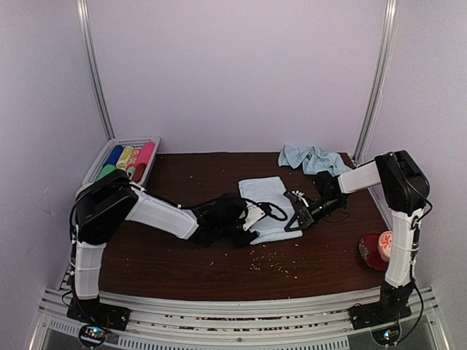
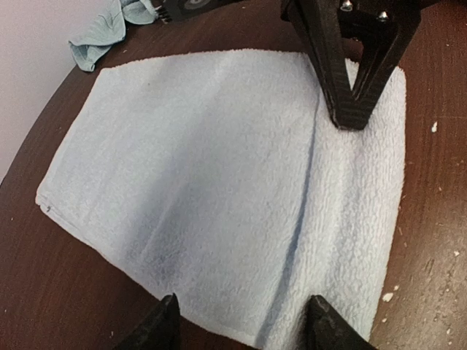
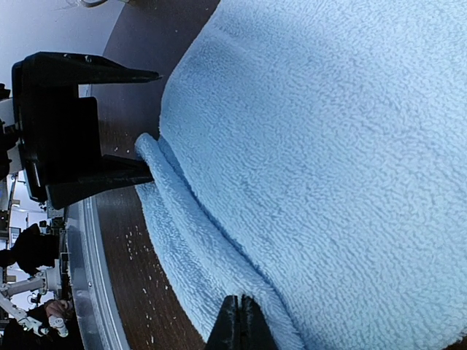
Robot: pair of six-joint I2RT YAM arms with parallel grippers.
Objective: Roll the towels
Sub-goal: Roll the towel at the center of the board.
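Pale towel point(image 1: 264, 193) flat on table point(image 1: 182, 255)

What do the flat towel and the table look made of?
The flat towel looks like pale blue terry cloth, matte: its looped, nubby pile shows up close. The table is dark brown, smooth, slightly shiny: wood or wood-look laminate, I cannot tell which.

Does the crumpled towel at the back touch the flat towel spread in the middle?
Apart. The top view shows bare table between the crumpled towel and the flat towel; the left wrist view shows that gap too.
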